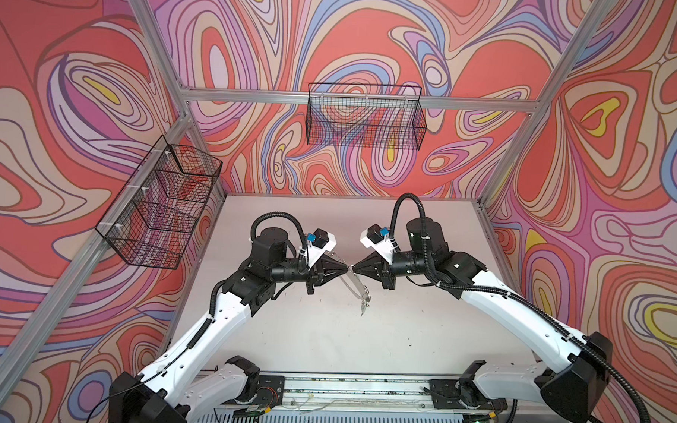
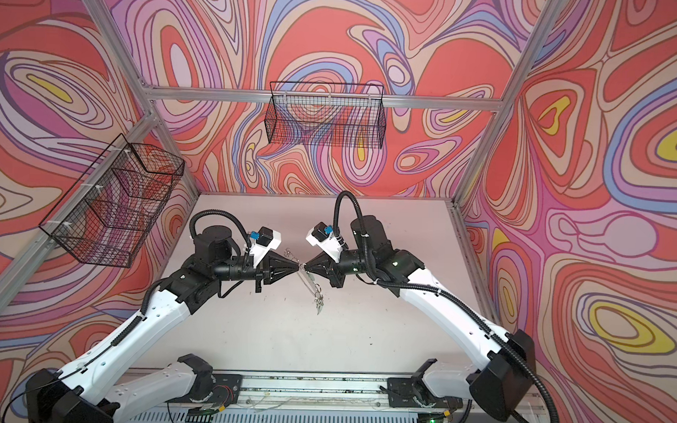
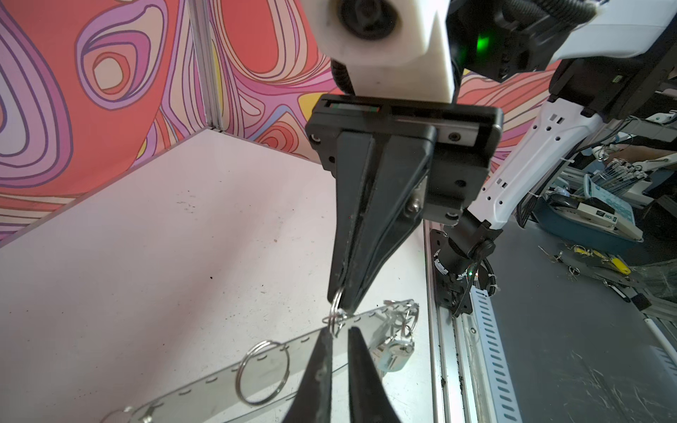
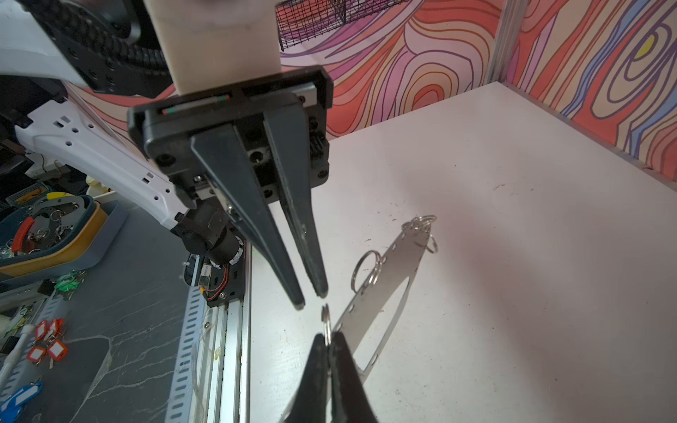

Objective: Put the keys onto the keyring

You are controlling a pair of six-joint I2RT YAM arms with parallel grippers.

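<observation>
From my station I see both arms meeting tip to tip above the middle of the table [image 1: 325, 336]. The right gripper [image 3: 342, 293] is clamped fully on a small split ring [image 3: 336, 309], and the keyring [image 1: 355, 286] hangs slanted from that ring, clear of the table at its upper end. The left gripper [image 4: 311, 298] stands only a crack apart, its tips just beside the same small ring, and I see nothing pinched between them.

The keys [image 3: 394, 357] dangle in a bunch from the end of the keyring nearest the table, with a pale mint tag among them. I cannot tell whether they touch the table. In both top views the plate shows nearly edge-on, so the wrist views tell me more: flat brownish-grey metal with a long oval hole and small slots along its rim.

I can read no lettering on the tag or the plate. Beyond the table's front edge, the left wrist view shows a white box [image 3: 600, 214] with a printed label that is too small for me to read.
</observation>
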